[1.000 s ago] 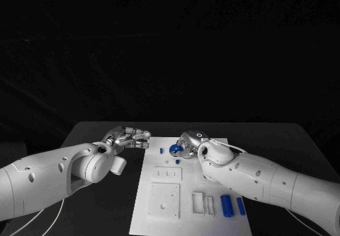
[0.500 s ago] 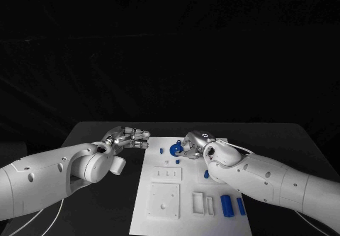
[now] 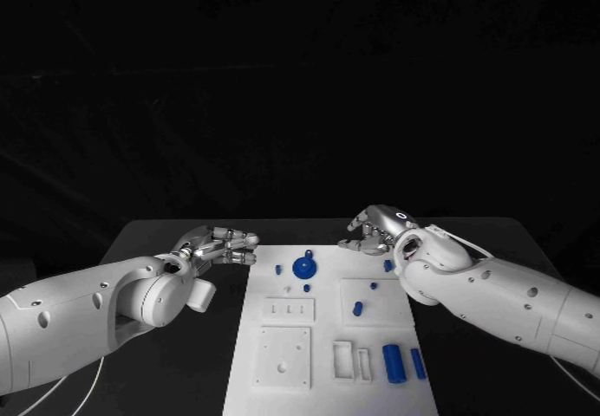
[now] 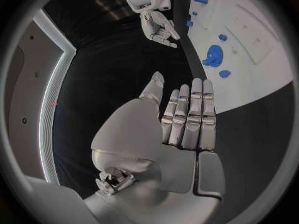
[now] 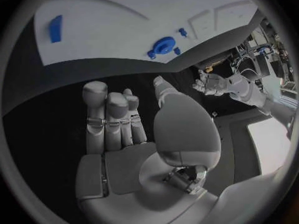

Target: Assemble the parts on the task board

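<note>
The white task board (image 3: 381,325) lies in the middle of the black table. A round blue part (image 3: 304,265) sits near its far edge, with small blue parts (image 3: 358,307) scattered close by. Two blue cylinders (image 3: 391,361) lie at the near right of the board. My left hand (image 3: 225,245) hovers off the board's far left corner, fingers straight, holding nothing. My right hand (image 3: 375,232) is at the far right corner, also holding nothing. The left wrist view shows an empty palm (image 4: 181,119) and the round part (image 4: 215,55). In the right wrist view the palm (image 5: 118,124) is bare and the round part (image 5: 164,46) lies beyond the fingers.
White raised blocks and slotted fixtures (image 3: 283,355) sit on the near half of the board. Black table (image 3: 175,373) flanks the board on both sides. My right hand (image 4: 159,27) appears across the table in the left wrist view, my left hand (image 5: 215,82) in the right wrist view.
My right hand has let go of the round blue part, which now sits on the board, and has drawn back to the right. The left hand has barely moved.
</note>
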You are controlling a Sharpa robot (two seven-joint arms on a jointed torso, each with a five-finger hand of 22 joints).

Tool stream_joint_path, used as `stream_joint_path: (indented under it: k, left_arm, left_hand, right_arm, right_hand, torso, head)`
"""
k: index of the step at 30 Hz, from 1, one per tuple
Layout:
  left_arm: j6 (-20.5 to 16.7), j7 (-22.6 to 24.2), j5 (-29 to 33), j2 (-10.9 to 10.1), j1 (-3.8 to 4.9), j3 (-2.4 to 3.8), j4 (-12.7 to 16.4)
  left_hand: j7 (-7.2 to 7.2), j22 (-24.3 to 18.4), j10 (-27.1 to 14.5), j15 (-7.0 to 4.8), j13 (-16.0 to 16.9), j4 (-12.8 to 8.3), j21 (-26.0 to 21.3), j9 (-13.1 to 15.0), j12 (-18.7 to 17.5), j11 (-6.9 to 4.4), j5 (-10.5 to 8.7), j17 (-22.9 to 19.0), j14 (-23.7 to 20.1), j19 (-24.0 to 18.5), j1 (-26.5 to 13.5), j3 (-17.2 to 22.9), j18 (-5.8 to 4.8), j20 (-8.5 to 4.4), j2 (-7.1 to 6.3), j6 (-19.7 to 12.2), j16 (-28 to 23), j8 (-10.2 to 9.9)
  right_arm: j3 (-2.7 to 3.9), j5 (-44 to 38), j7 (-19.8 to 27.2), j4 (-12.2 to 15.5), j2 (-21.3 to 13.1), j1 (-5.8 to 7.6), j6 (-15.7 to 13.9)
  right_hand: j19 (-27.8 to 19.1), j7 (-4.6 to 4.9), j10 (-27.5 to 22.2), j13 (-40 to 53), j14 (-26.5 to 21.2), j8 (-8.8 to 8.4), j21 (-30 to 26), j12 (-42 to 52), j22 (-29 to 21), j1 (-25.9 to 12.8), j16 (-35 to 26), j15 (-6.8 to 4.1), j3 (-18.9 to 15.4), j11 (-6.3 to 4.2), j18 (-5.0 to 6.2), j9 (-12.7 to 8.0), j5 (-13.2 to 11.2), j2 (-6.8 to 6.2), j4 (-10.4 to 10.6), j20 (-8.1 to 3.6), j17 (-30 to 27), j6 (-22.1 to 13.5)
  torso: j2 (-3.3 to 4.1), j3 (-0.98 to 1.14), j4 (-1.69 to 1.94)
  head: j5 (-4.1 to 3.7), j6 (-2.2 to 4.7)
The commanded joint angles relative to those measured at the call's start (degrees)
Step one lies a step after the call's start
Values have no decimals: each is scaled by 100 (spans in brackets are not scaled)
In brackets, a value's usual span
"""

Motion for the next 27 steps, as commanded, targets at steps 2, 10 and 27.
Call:
stream_joint_path:
  k: [2, 10, 27]
  left_arm:
    - [18, 71, 12, 14, 6, 5, 16]
    - [25, 78, 18, 9, 0, 4, -4]
    - [91, 59, 19, 52, -39, 4, -108]
  left_hand:
    - [-3, -7, -43, -9, 6, 10, 24, -6, 12, -6, 27, 0, -34, -29, 12, -1, -64, 17, 27, -19, 27, -6]
    - [-3, -6, -38, -11, 6, -2, 26, -6, 13, -7, 28, 0, -33, -27, 18, 2, -63, 16, 27, -15, 27, -7]
    - [20, -7, -40, -10, 6, -24, 25, -8, 12, -3, 32, -1, -34, -31, 14, 3, -64, 17, 24, -101, 25, -14]
  right_arm:
    - [62, 807, 750, -98, -253, -3, 312]
    - [119, 2005, 2001, -588, -593, -1, 731]
    - [126, 2007, 2473, -1120, -571, -217, 1274]
  right_hand:
    - [281, 7, -12, 4, 9, 21, -63, 17, 179, 306, 1, 29, -69, 8, 26, -3, 57, 80, -344, 26, 25, 16]
    - [204, 67, -154, -73, -75, 18, -327, -111, 207, 797, -149, 46, -566, 32, 27, -6, 1339, 453, -1450, 41, -56, -81]
    - [164, 134, -370, -299, -185, -13, -824, -291, 312, 844, -303, 66, -158, 50, 45, -38, 2047, 399, -2139, 63, -187, -1119]
  torso:
    - [-25, 11, -79]
    - [-42, 92, -130]
    - [-34, 193, -121]
  head:
    - [-50, -4]
    - [-109, -44]
    - [-61, -41]
